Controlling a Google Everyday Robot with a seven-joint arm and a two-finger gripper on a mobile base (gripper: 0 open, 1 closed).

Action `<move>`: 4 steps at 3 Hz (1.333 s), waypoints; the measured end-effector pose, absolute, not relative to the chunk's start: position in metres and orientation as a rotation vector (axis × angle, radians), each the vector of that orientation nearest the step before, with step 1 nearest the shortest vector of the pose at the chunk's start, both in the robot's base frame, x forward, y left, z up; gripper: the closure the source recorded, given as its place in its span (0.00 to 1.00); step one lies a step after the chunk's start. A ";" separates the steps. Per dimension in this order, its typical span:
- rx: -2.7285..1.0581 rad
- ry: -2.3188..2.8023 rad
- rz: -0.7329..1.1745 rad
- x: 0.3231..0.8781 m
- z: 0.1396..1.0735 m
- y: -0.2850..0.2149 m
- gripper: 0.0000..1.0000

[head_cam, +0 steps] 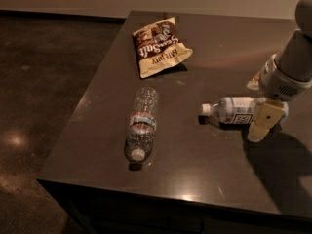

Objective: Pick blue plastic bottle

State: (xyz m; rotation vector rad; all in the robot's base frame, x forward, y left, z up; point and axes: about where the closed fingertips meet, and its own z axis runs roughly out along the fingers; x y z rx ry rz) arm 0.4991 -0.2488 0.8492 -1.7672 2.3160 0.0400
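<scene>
The blue plastic bottle (pixel 233 110) lies on its side at the right of the dark table (pixel 204 169), white cap pointing left, pale label with a dark text panel. My gripper (pixel 261 123) hangs over the bottle's right end, its pale finger (pixel 262 121) in front of the bottle's base. The bottle's far end shows just right of the finger.
A clear ribbed bottle (pixel 141 123) with a narrow band label lies near the table's front left, cap toward the front edge. A brown and cream snack bag (pixel 158 45) lies at the back. The table's left and front edges drop to a dark floor (pixel 44 106).
</scene>
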 end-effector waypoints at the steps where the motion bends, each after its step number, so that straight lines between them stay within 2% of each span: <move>1: -1.754 2.310 0.058 0.499 0.847 -0.248 0.35; 2: -1.750 2.307 0.058 0.498 0.859 -0.238 0.67; 3: -1.764 2.280 0.062 0.498 0.880 -0.223 0.89; 4: -1.789 2.245 0.057 0.500 0.903 -0.208 1.00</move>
